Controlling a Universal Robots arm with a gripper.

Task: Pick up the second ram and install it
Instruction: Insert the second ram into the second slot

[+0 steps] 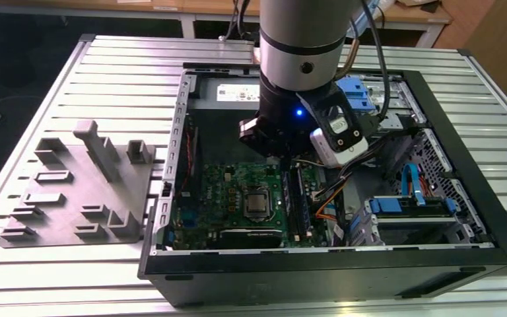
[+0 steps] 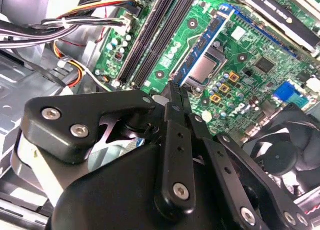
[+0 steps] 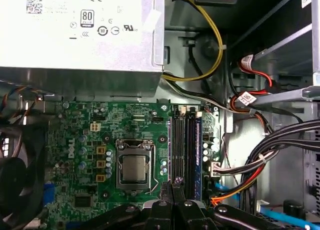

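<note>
Under one gripper (image 3: pixel 172 185), two slotted ram sticks (image 3: pixel 179 145)

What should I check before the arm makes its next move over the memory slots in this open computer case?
1. Gripper above the motherboard, close by the memory slots: ok.
2. Jaws shut together: ok.
3. Second ram seated in a slot: cannot tell; the slots look dark along their length.
4. Cables beside the slots, apart from them: ok.
5. Arm apart from the case walls in the exterior view: ok.
</note>
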